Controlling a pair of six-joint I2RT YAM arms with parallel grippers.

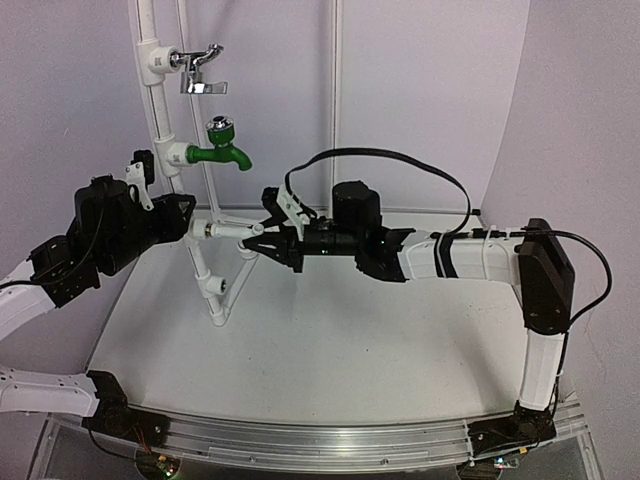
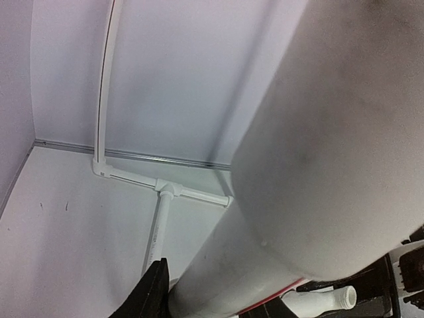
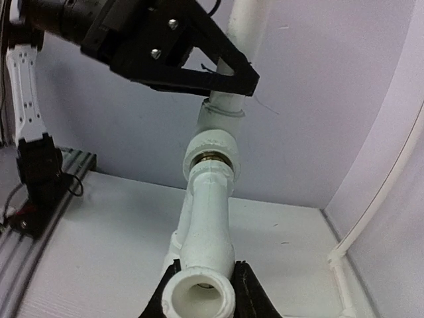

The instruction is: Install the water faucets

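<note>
Right gripper (image 3: 199, 295), closed on the white faucet (image 3: 209, 218), must twist squarely into the fitting (image 3: 212, 142); left gripper (image 3: 228, 83) clamps the pipe (image 3: 248, 20) just above.

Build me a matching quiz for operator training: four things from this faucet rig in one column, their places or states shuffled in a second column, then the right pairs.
Column one:
1. chrome lever tap
2. green tap
3. white faucet
4. left gripper

Column two:
A. between the fingers of the right gripper, below the green tap
B. topmost on the pipe stand
C. closed around the pipe stand
D. middle outlet, under the chrome lever tap

Pairs: 1-B, 2-D, 3-A, 4-C.
</note>
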